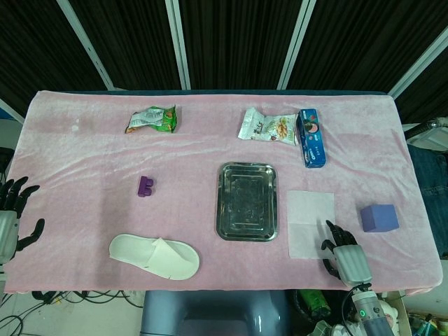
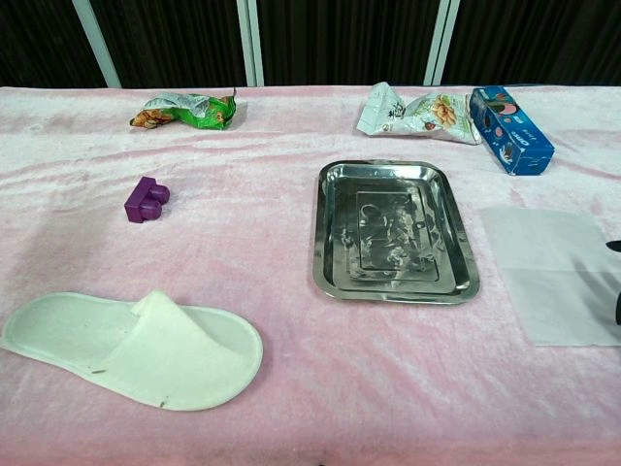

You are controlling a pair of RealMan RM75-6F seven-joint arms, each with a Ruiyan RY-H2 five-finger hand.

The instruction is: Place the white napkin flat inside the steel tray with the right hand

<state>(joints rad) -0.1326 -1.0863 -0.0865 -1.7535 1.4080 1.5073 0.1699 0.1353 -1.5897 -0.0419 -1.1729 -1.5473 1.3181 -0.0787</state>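
Note:
The white napkin (image 1: pixel 310 222) lies flat on the pink cloth just right of the steel tray (image 1: pixel 246 201); in the chest view the napkin (image 2: pixel 556 272) reaches the right edge beside the tray (image 2: pixel 393 229). The tray holds nothing. My right hand (image 1: pixel 345 258) rests at the napkin's near right corner, fingers spread, holding nothing; only dark fingertips (image 2: pixel 617 309) show in the chest view. My left hand (image 1: pixel 12 217) hovers at the table's far left edge, fingers spread, holding nothing.
A white slipper (image 1: pixel 154 256) lies near the front left. A purple block (image 1: pixel 145 185), green snack bag (image 1: pixel 152 119), white snack bag (image 1: pixel 267 127) and blue box (image 1: pixel 311 136) lie further back. A purple cube (image 1: pixel 379 218) sits right of the napkin.

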